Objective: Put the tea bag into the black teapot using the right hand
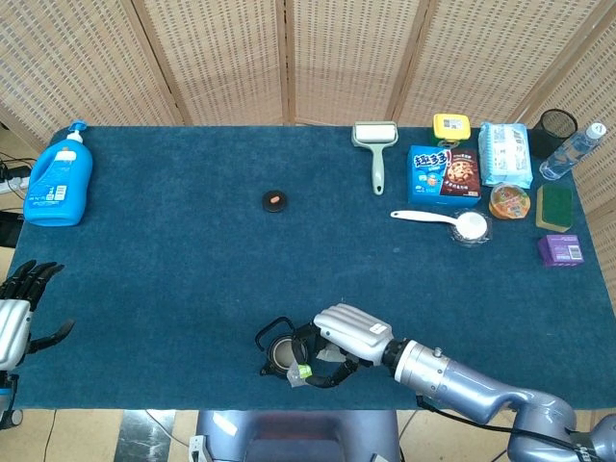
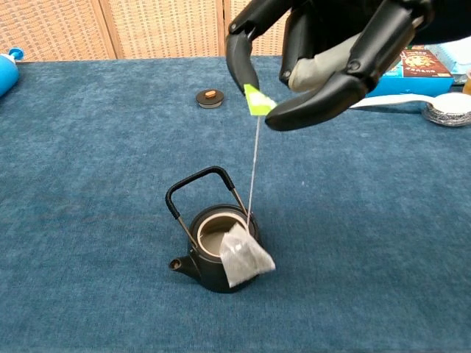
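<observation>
Right hand [image 2: 324,66] is pinching the green tag [image 2: 257,100] of the tea bag [image 2: 245,256], which is hanging on its string below the fingers against the black teapot [image 2: 218,254] rim, outside the opening. Upright teapot handle [image 2: 200,188] is standing left of the string; teapot lid [image 1: 275,200] is sitting well beyond the hand. Left hand [image 1: 17,313] is idling at the left table edge, fingers spread, holding nothing.

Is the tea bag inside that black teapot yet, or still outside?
Outside. The white tea bag hangs on its string from the right hand, against the black teapot's outer rim, not down in the opening.
</observation>
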